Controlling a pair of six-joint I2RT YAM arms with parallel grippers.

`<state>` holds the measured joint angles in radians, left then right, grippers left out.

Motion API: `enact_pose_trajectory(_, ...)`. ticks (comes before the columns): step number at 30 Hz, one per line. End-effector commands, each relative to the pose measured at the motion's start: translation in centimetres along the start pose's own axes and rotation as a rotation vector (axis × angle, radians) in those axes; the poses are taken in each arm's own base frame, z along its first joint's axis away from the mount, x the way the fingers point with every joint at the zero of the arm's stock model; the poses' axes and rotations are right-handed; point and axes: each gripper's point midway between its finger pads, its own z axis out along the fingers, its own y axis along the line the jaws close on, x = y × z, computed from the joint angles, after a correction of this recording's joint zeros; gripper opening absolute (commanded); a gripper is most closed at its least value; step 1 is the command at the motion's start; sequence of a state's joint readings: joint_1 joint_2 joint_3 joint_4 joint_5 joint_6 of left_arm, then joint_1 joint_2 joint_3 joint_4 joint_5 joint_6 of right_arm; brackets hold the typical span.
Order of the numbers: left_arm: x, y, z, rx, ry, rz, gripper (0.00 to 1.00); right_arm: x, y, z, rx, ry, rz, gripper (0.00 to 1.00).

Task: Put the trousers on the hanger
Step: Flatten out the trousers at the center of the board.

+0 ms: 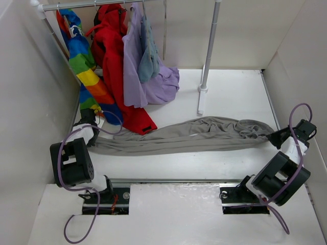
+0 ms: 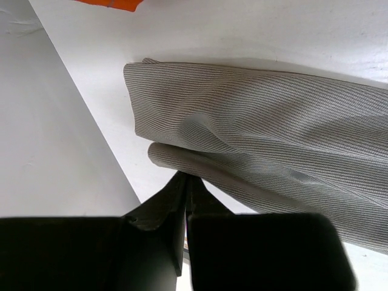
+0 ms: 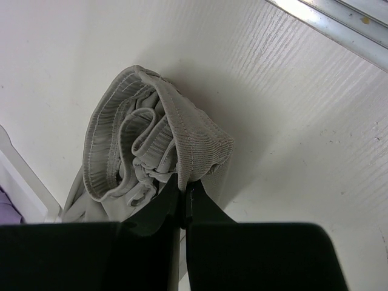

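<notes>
Trousers (image 1: 204,133) lie stretched left-to-right across my counter (image 1: 235,97), left end effector (image 2: 185,182) shut beside the leg cuffs, right end effector (image 3: 183,185) pinching the waistband, so I'm holding only the waistband end.

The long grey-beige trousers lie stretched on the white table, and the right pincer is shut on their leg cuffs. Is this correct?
No. The right pincer is shut on the gathered waistband of the long grey-beige fabric trousers, not their leg cuffs; the right wrist view shows it. They do lie stretched on the white table.
</notes>
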<state>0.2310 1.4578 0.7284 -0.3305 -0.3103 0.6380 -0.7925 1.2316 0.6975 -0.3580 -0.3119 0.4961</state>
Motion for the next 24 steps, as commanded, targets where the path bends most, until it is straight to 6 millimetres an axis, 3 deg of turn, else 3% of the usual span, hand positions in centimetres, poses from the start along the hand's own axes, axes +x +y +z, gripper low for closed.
enact_pose_trajectory(1,-1.1,1.1,-0.6,-0.024,-0.036,-0.023,0.0,-2.5,1.5,-0.7,-0.048,-0.072,-0.032,0.0)
enact_pose_trajectory(7,-2.2,2.3,-2.5,-0.047,-0.108,-0.02,0.0,-2.7,1.6,-0.7,-0.052,-0.08,-0.044,0.0)
enact_pose_trajectory(8,-1.9,2.2,-2.5,-0.04,-0.096,-0.006,0.03,-2.7,1.6,-0.7,-0.052,-0.08,-0.044,0.0)
enact_pose_trajectory(9,-1.8,2.0,-2.3,-0.029,-0.08,0.001,0.21,-2.6,1.5,-0.5,-0.048,-0.072,-0.041,0.0)
enact_pose_trajectory(12,-0.8,1.6,-1.5,-0.02,-0.017,0.021,0.32,-2.5,1.6,-0.5,-0.056,-0.067,-0.042,0.0)
enact_pose_trajectory(24,-0.4,-0.1,-0.5,0.072,0.031,0.064,0.32,-2.5,1.6,-0.5,-0.056,-0.067,-0.042,0.0)
